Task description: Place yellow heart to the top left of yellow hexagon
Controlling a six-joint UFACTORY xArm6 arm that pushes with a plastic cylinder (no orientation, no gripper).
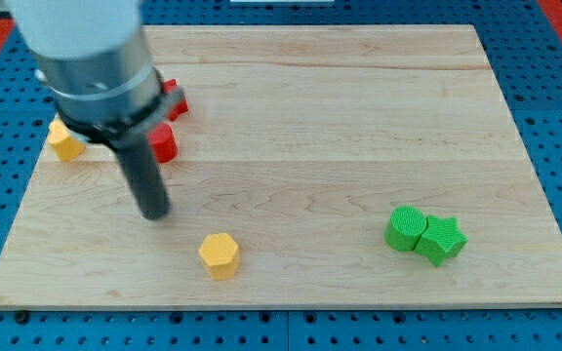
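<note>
**Tip standing between the two yellow blocks**

Nearest the view's bottom lies the yellow hexagon (220, 254), the reference block, free on the board (359, 127). Up and to its left my tip (153, 214) rests on the wood, grasping nothing, touching no block. Farther up-left, at the board's edge, sits the yellow heart (64, 142), partly hidden by my arm. It is already up-left of the hexagon but well apart, so I judge it needs bringing closer. Two red blocks (167, 144) lie just beyond.
</note>
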